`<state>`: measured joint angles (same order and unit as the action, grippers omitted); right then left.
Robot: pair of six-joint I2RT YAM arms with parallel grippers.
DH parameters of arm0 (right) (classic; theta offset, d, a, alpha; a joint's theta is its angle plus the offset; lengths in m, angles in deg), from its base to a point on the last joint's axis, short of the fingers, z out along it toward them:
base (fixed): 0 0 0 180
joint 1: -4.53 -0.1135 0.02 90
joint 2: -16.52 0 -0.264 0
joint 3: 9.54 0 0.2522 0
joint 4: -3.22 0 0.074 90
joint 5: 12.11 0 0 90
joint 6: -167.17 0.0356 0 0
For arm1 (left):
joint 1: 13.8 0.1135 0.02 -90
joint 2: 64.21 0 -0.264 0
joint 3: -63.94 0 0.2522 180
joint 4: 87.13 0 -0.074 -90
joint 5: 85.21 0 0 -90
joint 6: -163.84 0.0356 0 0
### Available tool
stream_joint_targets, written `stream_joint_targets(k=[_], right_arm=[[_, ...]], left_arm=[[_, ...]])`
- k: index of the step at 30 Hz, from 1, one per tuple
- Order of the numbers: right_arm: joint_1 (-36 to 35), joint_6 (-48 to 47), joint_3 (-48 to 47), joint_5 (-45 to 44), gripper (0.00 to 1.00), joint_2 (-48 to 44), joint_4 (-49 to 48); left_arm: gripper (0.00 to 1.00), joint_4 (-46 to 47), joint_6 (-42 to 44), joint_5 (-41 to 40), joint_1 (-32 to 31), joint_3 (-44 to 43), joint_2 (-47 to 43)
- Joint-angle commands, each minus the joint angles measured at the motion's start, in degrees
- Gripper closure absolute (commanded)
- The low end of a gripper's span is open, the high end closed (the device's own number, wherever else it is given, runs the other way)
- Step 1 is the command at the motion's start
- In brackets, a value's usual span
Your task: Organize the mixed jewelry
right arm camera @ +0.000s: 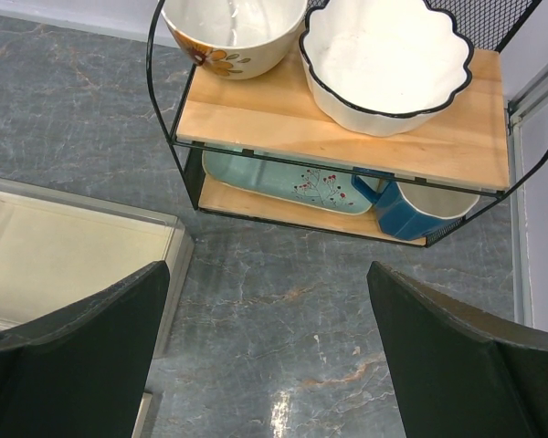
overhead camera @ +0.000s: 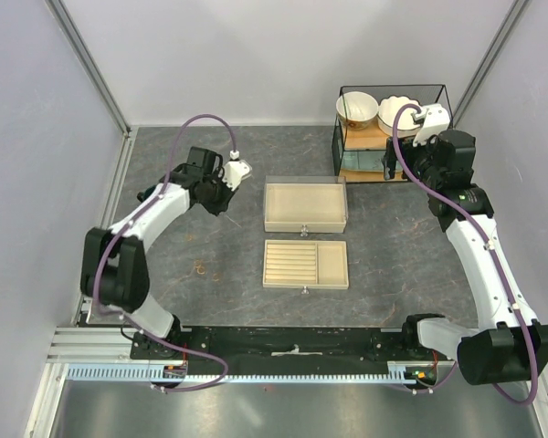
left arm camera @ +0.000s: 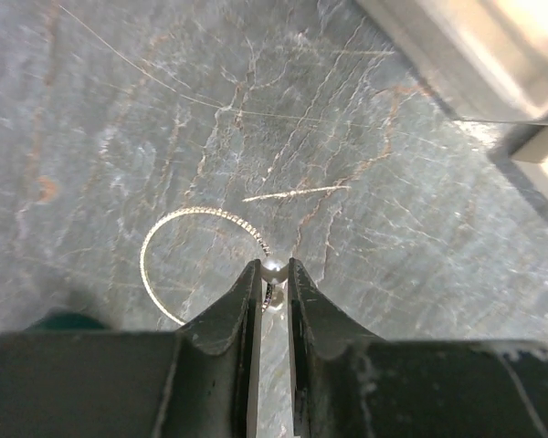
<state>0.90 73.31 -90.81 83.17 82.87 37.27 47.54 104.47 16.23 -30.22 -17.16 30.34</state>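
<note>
Left gripper (left arm camera: 273, 271) nipped onto the wire hoop (left arm camera: 201, 211) — sorting barely started, I'd say.
The hoop hangs above the bench (left arm camera: 91, 109) toward its far left corner, left of the slotted tray (overhead camera: 283, 265); my left jaws are nearly together on the small bead at its end. The right gripper (right arm camera: 267, 269) hangs wide apart, holding nothing, by the shelf rack (right arm camera: 347, 128) at the far right. No jewelry shows in that tray — hoop and small rings, which I can't pick out, all remain.
</note>
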Motion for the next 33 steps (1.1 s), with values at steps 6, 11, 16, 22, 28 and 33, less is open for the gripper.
stream_joint_targets(k=[6,11,16,22,28,33], right_arm=[[-0.23,-0.62,-2.45,-1.32,0.02,0.54,-0.96],[-0.14,-0.45,-3.25,-2.20,0.02,1.24,-0.78],[-0.05,-0.98,-4.30,-4.92,0.02,1.50,-0.26],[-0.05,-1.42,-5.44,-8.26,0.02,0.98,1.32],[-0.05,-2.29,-5.27,-10.55,0.02,0.01,2.91],[-0.14,-3.87,-4.92,-12.31,0.02,-0.78,3.43]], left_arm=[[0.89,-10.96,-0.66,9.73,-7.47,-3.77,-17.62],[0.89,-13.16,-3.38,8.95,-19.14,-6.14,-18.96],[0.89,-13.16,-4.09,4.82,-28.30,-9.22,-13.97],[0.90,-10.18,-3.48,1.39,-36.30,-13.61,-5.35],[0.90,-8.24,-2.42,1.04,-40.70,-18.44,3.89],[0.90,-6.49,-2.07,0.42,-43.86,-20.91,10.56]])
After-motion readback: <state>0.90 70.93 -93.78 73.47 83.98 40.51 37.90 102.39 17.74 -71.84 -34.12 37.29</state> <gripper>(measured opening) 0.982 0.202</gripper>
